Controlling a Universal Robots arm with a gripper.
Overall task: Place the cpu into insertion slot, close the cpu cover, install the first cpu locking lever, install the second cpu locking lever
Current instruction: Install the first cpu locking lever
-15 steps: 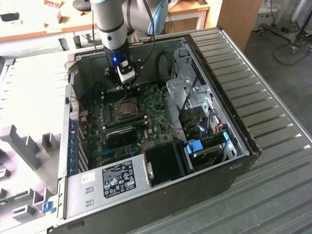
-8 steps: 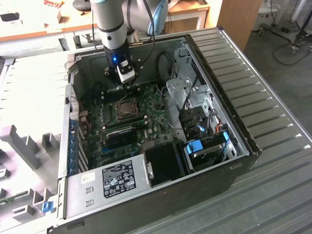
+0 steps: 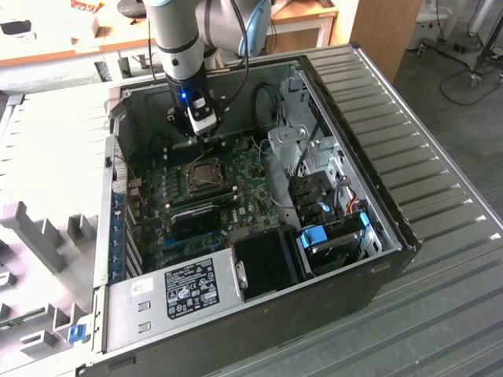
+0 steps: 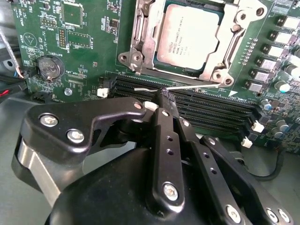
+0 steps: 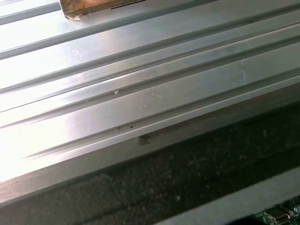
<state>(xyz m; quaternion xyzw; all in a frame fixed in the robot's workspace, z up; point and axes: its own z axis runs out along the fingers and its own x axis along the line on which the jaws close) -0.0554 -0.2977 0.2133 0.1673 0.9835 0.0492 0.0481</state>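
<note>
At the near end of the open computer case (image 3: pixel 369 259) sits one grey power supply (image 3: pixel 185 292). Behind it lies one long black card (image 3: pixel 194 219). Farther in, one cpu (image 4: pixel 187 37) rests in the insertion slot (image 3: pixel 206 175), with one cpu cover (image 4: pixel 140 35) lying flat around it. Beyond the socket run four black memory slots (image 4: pixel 211 110). There the gripper (image 4: pixel 165 93) stands with its jaws drawn narrow, its tip at one thin locking lever (image 4: pixel 197 86). I cannot tell whether it pinches the wire.

A table of grooved aluminium (image 3: pixel 448 157) carries everything, its ribs running lengthwise; the same ribbed metal (image 5: pixel 140 84) fills the first wrist view. An open desktop computer case (image 3: pixel 314 310) lies on its side directly on it. At the exterior view's left, grey slotted holder blocks (image 3: pixel 39 228) sit beside the case.
</note>
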